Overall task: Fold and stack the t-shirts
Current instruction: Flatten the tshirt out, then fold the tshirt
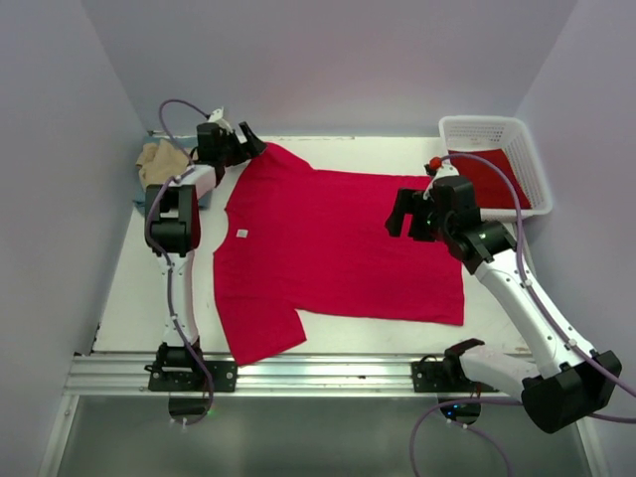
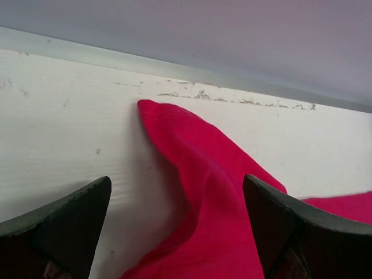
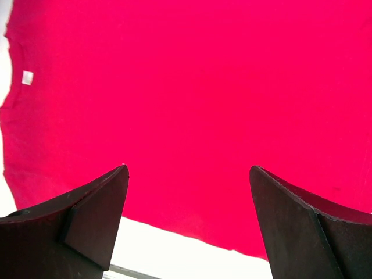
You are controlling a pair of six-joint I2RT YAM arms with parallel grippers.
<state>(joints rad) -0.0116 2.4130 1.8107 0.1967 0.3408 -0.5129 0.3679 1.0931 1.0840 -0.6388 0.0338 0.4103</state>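
A red t-shirt (image 1: 338, 248) lies spread flat on the white table (image 1: 129, 298), its neck and white tag (image 1: 240, 234) toward the left. My left gripper (image 1: 246, 141) stands open at the shirt's far-left sleeve; in the left wrist view the sleeve (image 2: 203, 192) lies loose between the parted fingers of that gripper (image 2: 177, 180). My right gripper (image 1: 401, 214) hovers open above the shirt's right part, holding nothing. The right wrist view shows this gripper (image 3: 189, 168) over the red cloth (image 3: 192, 87) and its hem. A tan t-shirt (image 1: 159, 159) is bunched at the far left.
A white lattice basket (image 1: 482, 124) stands at the back right with another red t-shirt (image 1: 492, 179) inside. Walls close in the table on the left, back and right. A metal rail (image 1: 298, 373) runs along the near edge.
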